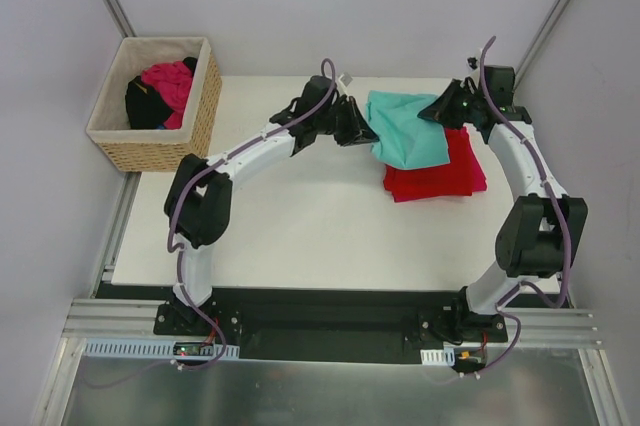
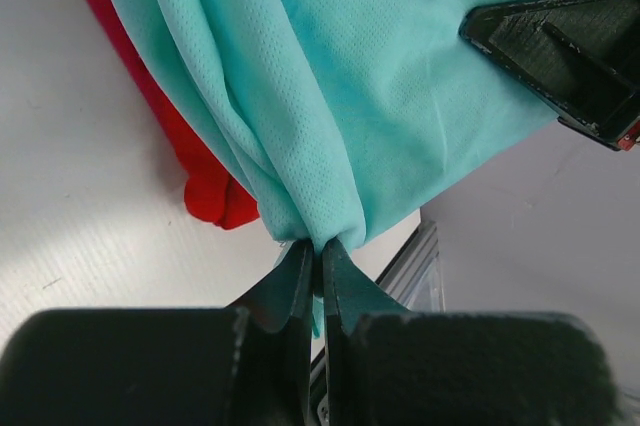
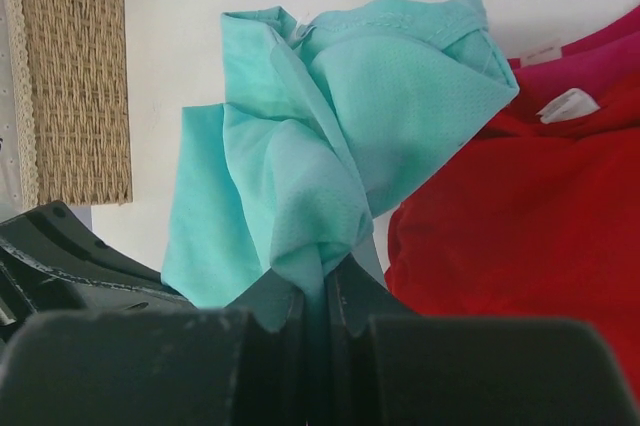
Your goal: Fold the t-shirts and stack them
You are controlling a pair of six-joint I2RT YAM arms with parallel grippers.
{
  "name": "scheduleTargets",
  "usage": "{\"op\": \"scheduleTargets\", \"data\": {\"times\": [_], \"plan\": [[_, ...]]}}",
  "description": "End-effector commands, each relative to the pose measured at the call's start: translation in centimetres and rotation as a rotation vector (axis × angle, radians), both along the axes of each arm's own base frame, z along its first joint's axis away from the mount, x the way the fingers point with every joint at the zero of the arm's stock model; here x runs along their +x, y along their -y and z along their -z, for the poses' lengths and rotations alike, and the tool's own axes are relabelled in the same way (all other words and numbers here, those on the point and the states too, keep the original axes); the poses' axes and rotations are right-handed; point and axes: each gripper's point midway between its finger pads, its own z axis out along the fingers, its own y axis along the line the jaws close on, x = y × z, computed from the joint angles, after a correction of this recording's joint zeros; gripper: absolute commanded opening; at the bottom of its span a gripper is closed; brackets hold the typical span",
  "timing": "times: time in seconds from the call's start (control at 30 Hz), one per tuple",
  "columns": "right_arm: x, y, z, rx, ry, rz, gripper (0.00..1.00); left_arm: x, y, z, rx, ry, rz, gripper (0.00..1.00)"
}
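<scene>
A teal t-shirt (image 1: pixel 405 129) hangs bunched between my two grippers at the back right of the table, over a folded red t-shirt (image 1: pixel 440 172). My left gripper (image 1: pixel 370 129) is shut on its left edge; the left wrist view shows the teal cloth (image 2: pixel 350 96) pinched at the tips (image 2: pixel 318 246), with the red shirt (image 2: pixel 205 186) underneath. My right gripper (image 1: pixel 440 111) is shut on its right side, and the right wrist view shows the teal cloth (image 3: pixel 330 156) gathered into the jaws (image 3: pixel 322 271) beside the red shirt (image 3: pixel 520 226). A magenta layer (image 3: pixel 590 61) shows at the red shirt's far edge.
A wicker basket (image 1: pixel 195 126) at the back left corner holds a magenta-pink garment (image 1: pixel 168 84) and dark clothes (image 1: pixel 143 106). The white table (image 1: pixel 300 226) spreads in front of the shirts. Grey walls close in on both sides.
</scene>
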Motion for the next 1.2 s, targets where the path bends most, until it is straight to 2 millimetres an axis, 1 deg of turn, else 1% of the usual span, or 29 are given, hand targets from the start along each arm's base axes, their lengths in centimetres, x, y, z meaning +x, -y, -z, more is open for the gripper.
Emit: {"op": "scheduleTargets", "data": {"times": [0.0, 0.03, 0.07, 0.1, 0.17, 0.2, 0.37, 0.4, 0.43, 0.5, 0.53, 0.67, 0.73, 0.8, 0.97, 1.17], "plan": [[0.2, 2.0, -2.9, 0.027, 0.067, 0.019, 0.01, -0.2, 3.0, -2.5, -0.072, 0.019, 0.069, 0.00], [0.3, 2.3, -2.9, 0.030, 0.064, 0.027, 0.01, -0.2, 3.4, -2.0, -0.070, 0.014, 0.077, 0.00], [0.4, 2.9, -2.8, 0.031, 0.063, 0.040, 0.01, -0.3, 3.8, -2.1, -0.070, 0.018, 0.082, 0.00], [0.5, 3.3, -2.9, 0.029, 0.065, 0.048, 0.01, -0.7, 4.6, -2.6, -0.080, 0.030, 0.101, 0.00], [0.8, 4.2, -2.3, 0.031, 0.047, 0.066, 0.01, -1.1, 5.2, -1.7, -0.064, 0.007, 0.111, 0.00], [0.8, 4.5, -2.1, 0.031, 0.043, 0.071, 0.01, -1.5, 5.9, -1.9, -0.067, 0.013, 0.126, 0.00], [1.2, 6.5, -0.1, 0.036, -0.005, 0.110, 0.01, -2.4, 7.7, -0.1, -0.048, -0.012, 0.155, 0.00], [1.2, 6.6, 0.2, 0.041, -0.014, 0.109, 0.01, -2.5, 8.0, 0.0, -0.046, -0.012, 0.157, 0.00], [1.2, 6.7, 0.4, 0.043, -0.018, 0.110, 0.01, -2.6, 8.4, 0.8, -0.039, -0.024, 0.161, 0.00], [1.2, 7.1, 1.1, 0.047, -0.034, 0.120, 0.01, -2.6, 8.7, 1.1, -0.040, -0.030, 0.166, 0.00], [1.1, 7.3, 1.3, 0.049, -0.039, 0.124, 0.01, -2.7, 8.9, 1.8, -0.033, -0.041, 0.172, 0.00], [1.1, 8.3, 2.1, 0.046, -0.053, 0.155, 0.01, -2.7, 9.3, 2.8, -0.026, -0.056, 0.175, 0.00], [1.0, 8.7, 2.8, 0.057, -0.073, 0.170, 0.01, -2.7, 9.3, 3.3, -0.020, -0.062, 0.178, 0.00], [1.2, 9.5, 3.2, 0.055, -0.075, 0.196, 0.01, -2.8, 9.4, 3.6, -0.016, -0.061, 0.181, 0.00], [1.1, 10.7, 4.4, 0.060, -0.099, 0.236, 0.01, -2.7, 9.3, 4.3, -0.007, -0.071, 0.180, 0.00], [1.2, 11.1, 5.3, 0.069, -0.113, 0.249, 0.01, -2.8, 9.3, 4.8, 0.000, -0.076, 0.179, 0.00]]}}
